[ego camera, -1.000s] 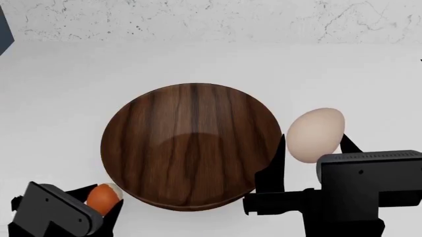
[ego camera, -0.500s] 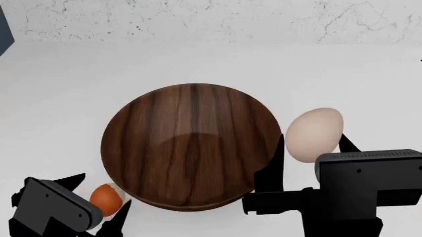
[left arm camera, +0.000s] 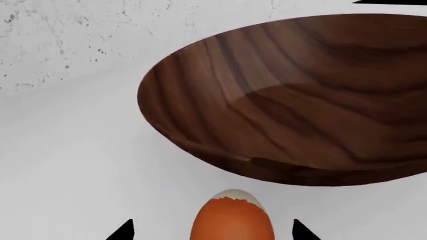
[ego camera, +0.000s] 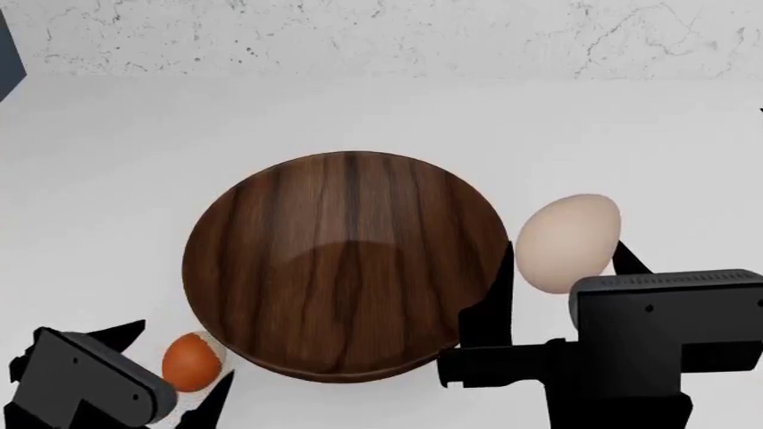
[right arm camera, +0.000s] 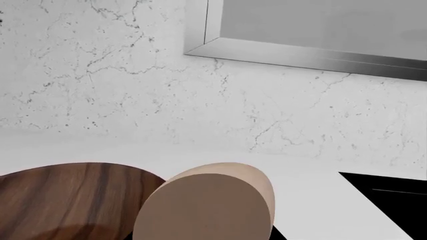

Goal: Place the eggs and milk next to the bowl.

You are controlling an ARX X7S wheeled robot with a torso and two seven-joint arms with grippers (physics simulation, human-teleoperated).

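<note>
Sitting at the middle of your head view is the wooden bowl (ego camera: 346,266), wide and empty, on the white counter (ego camera: 120,161). Your left gripper (ego camera: 177,362) is down at the bowl's seven o'clock with its fingers spread apart, and the orange egg (ego camera: 192,360) lies on the counter between the tips, just beside the bowl's rim; your left wrist view shows clear space on both sides of that egg (left arm camera: 231,217), white patch pointing toward the bowl (left arm camera: 293,100), so nothing is gripped there. Over at three o'clock your right gripper (ego camera: 560,268) has the beige egg (ego camera: 567,242) pinched between its two black fingers (ego camera: 489,308), right against the bowl's edge. The right wrist view shows that egg (right arm camera: 207,205) filling the foreground with the bowl's rim (right arm camera: 73,195) just beside it and a marbled wall (right arm camera: 100,75) behind. The milk carton shows in none of your three views.
</note>
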